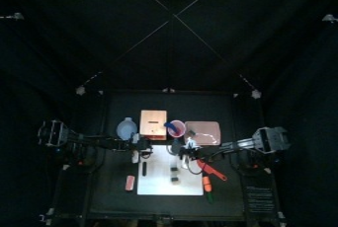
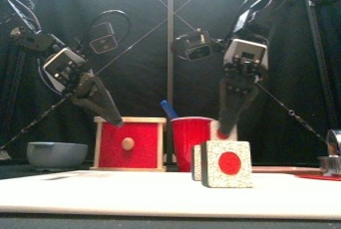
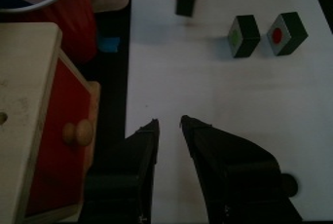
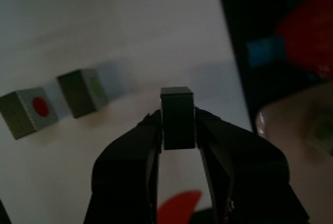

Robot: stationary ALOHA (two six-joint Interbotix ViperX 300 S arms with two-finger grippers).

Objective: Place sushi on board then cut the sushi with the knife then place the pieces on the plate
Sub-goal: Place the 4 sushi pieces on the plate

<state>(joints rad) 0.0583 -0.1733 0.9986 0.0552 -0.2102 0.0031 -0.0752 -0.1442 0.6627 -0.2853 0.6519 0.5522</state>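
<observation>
on the white board (image 1: 165, 187) lie two cut sushi pieces (image 3: 243, 33); right gripper (image 4: 177, 123) clamps a third piece (image 4: 177, 103), not yet plated; left gripper (image 3: 169, 130) slightly parted, empty

Two dark green sushi pieces (image 2: 228, 163) stand side by side on the white board (image 1: 172, 189), the nearer one showing a pale face with a red centre. A third piece (image 4: 177, 118) is pinched in the right gripper (image 2: 229, 125) above the board. The blue knife (image 2: 167, 108) stands in the red cup (image 2: 193, 138). The pink plate (image 1: 205, 129) lies behind the board, to the right.
</observation>
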